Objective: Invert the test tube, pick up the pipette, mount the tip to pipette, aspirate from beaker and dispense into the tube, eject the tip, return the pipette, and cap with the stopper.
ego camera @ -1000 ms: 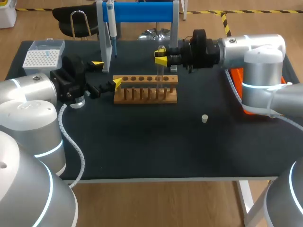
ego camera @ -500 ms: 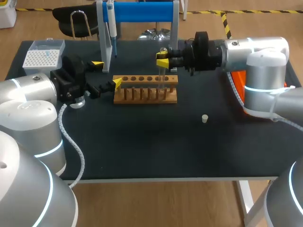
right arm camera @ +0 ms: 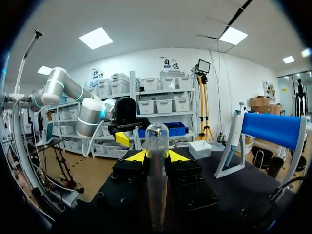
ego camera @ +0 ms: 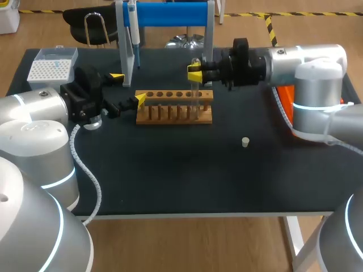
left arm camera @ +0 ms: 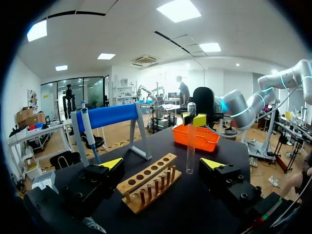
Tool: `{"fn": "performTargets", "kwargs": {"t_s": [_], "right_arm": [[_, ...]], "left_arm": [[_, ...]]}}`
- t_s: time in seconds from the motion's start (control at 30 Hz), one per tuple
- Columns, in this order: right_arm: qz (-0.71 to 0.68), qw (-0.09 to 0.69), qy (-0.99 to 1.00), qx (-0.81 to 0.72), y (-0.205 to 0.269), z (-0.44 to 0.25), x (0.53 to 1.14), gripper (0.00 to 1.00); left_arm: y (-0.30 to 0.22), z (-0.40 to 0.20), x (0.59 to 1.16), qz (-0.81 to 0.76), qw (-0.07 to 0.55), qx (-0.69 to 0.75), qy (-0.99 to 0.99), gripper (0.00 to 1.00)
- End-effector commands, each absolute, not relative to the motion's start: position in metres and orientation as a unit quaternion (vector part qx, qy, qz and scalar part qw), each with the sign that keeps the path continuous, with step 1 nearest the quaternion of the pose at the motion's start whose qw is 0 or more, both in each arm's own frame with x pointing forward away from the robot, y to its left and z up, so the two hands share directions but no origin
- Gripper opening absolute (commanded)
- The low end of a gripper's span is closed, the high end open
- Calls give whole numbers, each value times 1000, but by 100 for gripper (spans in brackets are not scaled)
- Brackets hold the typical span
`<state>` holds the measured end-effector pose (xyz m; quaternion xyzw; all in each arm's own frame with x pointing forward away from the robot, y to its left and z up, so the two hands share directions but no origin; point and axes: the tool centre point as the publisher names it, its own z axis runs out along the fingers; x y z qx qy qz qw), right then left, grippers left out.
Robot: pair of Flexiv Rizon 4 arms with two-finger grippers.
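Step in hand: the first one, turning the tube over. I judged it barely begun, since the tube stood with its rounded end up.
Right gripper (right arm camera: 157, 157): pinching the tube (ego camera: 195, 93) near its rounded upper end, with one yellow tip pressed on each side. Most of the glass hung below the fingers.
Tube: vertical, with its lower end level with the pegs at the end of the rack (ego camera: 174, 107) nearest this gripper. Whether it was free of a peg could not be told.
Left gripper (ego camera: 128, 88): spread wide and holding nothing. The rack lay just ahead of it, and one tip was just beside the rack's near end; contact could not be told.
Pipette (ego camera: 131, 34): hanging on the blue stand (ego camera: 170, 12), beyond the rack from both grippers, with nothing touching it.
Stopper (ego camera: 245, 141): on the table (ego camera: 170, 170), well apart from the right gripper and toward the robot's side of it.
Tip box (ego camera: 52, 67): beside the left arm, behind its gripper.
Next move: probably a straight lift until the lower end cleared the pegs, then a half turn of the wrist to bring the mouth up, then a descent into one of the holes.
Care needed: the grip sat near one end, so the long free part would swing wide and would need height first. The smooth glass also called for a firm pinch.
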<state>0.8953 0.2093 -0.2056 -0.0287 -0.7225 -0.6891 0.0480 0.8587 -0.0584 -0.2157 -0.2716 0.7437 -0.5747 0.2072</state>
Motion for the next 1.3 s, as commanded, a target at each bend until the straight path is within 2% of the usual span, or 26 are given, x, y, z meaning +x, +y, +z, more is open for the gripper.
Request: {"fn": "performTargets", "kwargs": {"t_s": [0.03,0.43,0.63,0.9,1.3], "right_arm": [[-654,110,-739,-113,213,-203,893,0],[-614,329,-618,-364,212,-202,899,0],[-577,398,-570,-428,211,-206,905,0],[-545,464,-534,-450,210,-205,901,0],[-512,509,-512,-466,208,-204,893,0]], "left_arm": [[-57,-218,858,-579,208,-270,741,100],[-57,-218,858,-579,208,-270,741,100],[-57,-218,858,-579,208,-270,741,100],[-57,-218,858,-579,208,-270,741,100],[-57,-218,858,-579,208,-270,741,100]]}}
